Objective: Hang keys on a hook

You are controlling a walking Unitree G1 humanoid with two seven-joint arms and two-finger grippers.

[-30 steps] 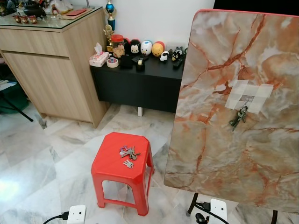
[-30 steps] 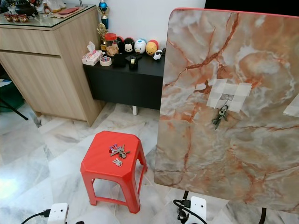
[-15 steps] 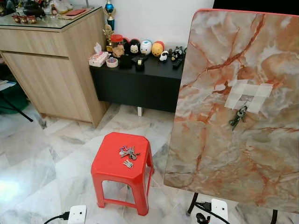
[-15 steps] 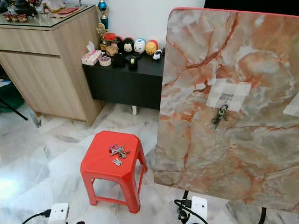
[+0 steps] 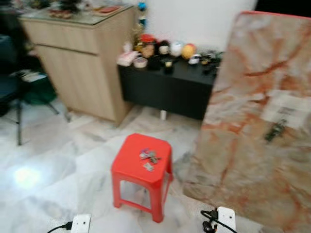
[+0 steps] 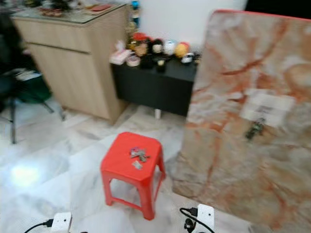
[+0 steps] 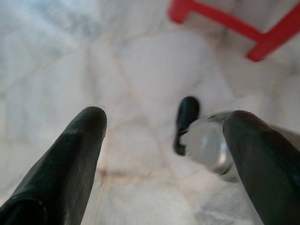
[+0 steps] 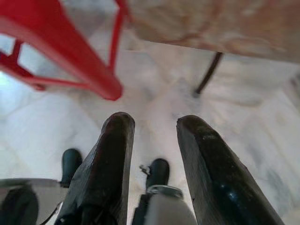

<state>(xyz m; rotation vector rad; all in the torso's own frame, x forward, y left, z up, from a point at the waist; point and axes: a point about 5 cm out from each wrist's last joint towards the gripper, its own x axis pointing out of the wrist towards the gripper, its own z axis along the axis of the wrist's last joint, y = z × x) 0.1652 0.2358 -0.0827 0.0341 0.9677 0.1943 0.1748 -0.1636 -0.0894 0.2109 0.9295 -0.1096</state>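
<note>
Keys lie on our red stool, not picked up yet. One bunch already hangs on the board at 3 o'clock. Our left gripper is wide apart, holding nothing. Our right gripper is a little apart, empty too, above the floor.

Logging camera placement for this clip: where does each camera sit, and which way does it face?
Left eye, right eye: on the head, facing forward and down at the red stool with keys and the marble board; both share it.
Left wrist: along the open left pincer down at the floor.
Right wrist: along the open right pincer, floor and stool legs; robot's feet visible.
</note>
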